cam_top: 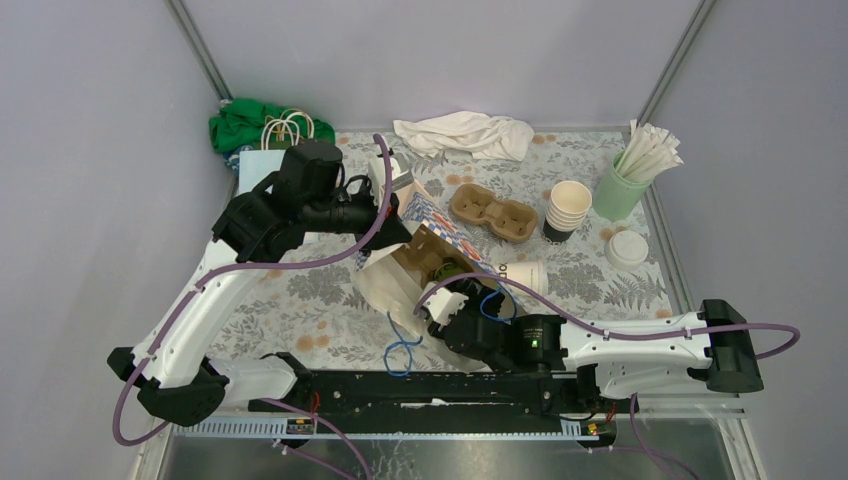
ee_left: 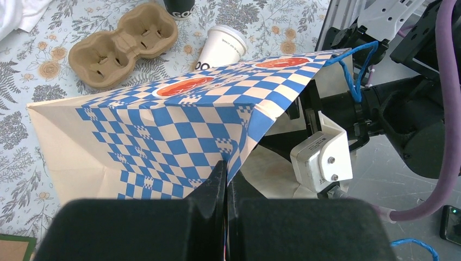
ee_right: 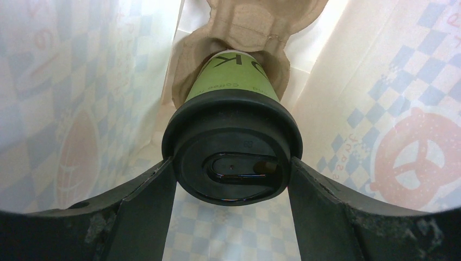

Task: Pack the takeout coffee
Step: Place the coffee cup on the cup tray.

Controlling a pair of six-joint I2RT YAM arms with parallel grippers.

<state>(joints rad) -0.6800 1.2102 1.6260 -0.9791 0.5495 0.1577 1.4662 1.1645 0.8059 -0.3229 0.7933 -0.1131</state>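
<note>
From above, the left gripper (cam_top: 394, 214) is holding up the top edge of the paper bag (cam_top: 395, 280), and the right gripper (cam_top: 446, 292) is sitting inside its mouth; what it carries is partly hidden here.

The left wrist view is showing the left gripper's fingers pressed together on the checked bag wall. If that pinch slips, the wall will likely drop onto the right arm.

The right wrist view is showing the green cup (ee_right: 235, 76). It is directly ahead of the right gripper, clamped at its black lid (ee_right: 234, 136), and is sitting in a carrier (ee_right: 244, 27) deep inside. Squeezing there could pop the lid loose.
</note>
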